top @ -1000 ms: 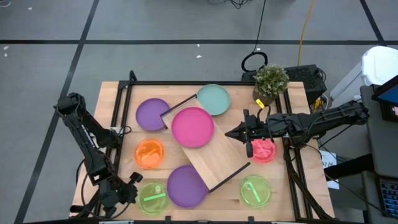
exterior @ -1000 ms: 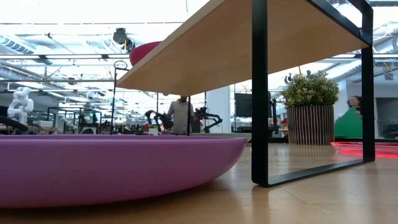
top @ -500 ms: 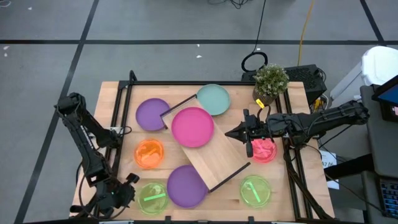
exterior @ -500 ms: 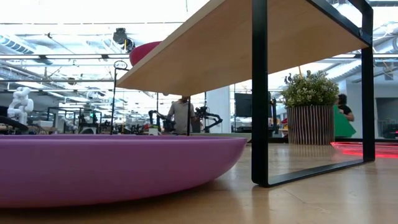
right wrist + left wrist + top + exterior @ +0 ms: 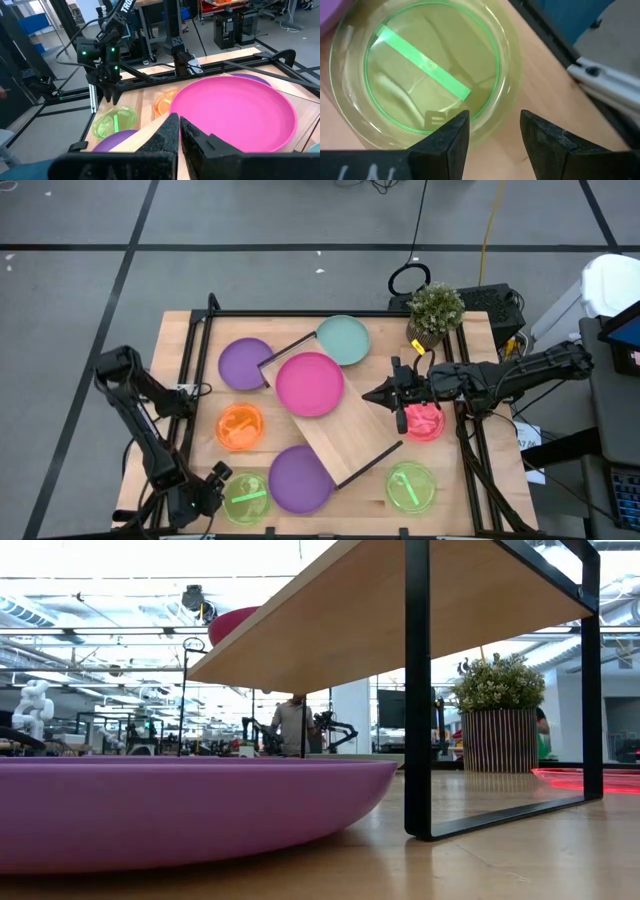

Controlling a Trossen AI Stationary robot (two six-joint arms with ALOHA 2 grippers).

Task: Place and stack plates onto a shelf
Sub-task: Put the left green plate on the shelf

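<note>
On the tabletop (image 5: 195, 385), the left tool (image 5: 492, 131) hangs unclenched over a green plate (image 5: 422, 70).

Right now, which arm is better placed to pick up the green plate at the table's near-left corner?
Left. The left gripper hangs open right over that green plate, while the right gripper is shut beside the shelf, far across.
</note>
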